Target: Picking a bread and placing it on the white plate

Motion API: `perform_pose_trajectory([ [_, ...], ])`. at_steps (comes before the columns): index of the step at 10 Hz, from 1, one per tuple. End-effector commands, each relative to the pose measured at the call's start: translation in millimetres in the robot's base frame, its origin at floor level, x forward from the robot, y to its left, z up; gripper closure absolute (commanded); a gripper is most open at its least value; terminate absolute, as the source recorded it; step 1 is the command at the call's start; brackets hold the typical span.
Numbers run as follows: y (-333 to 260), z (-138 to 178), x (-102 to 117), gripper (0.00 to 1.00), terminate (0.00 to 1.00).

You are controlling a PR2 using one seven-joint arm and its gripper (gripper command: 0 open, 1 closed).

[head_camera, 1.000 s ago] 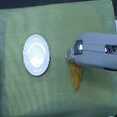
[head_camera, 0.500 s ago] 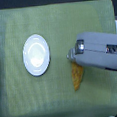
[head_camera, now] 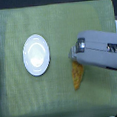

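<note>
The white plate (head_camera: 36,55) lies left of centre on the green cloth, with nothing on it. The bread (head_camera: 77,76), a golden-orange loaf, lies on the cloth to the plate's right, its long axis running up and down the exterior view. Only its lower part shows, because my grey gripper (head_camera: 74,51) reaches in from the exterior view's right and covers its upper end. The fingertips are right above that end. The grey casing hides how the jaws stand and whether they touch the loaf.
A green cloth (head_camera: 28,102) covers the whole table. Its edges run close to the frame's left, top and bottom. My arm (head_camera: 107,53) spans the right side of the view above the cloth.
The gripper's tip has shifted slightly up over the bread's upper end. The bread's upper part has shifted slightly to the right, and the plate has not moved.
</note>
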Motion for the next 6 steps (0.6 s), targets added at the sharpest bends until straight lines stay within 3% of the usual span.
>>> perform_pose_trajectory([
  [1,0,8,10,1.0,0.0],
  [6,2,21,18,1.0,0.0],
])
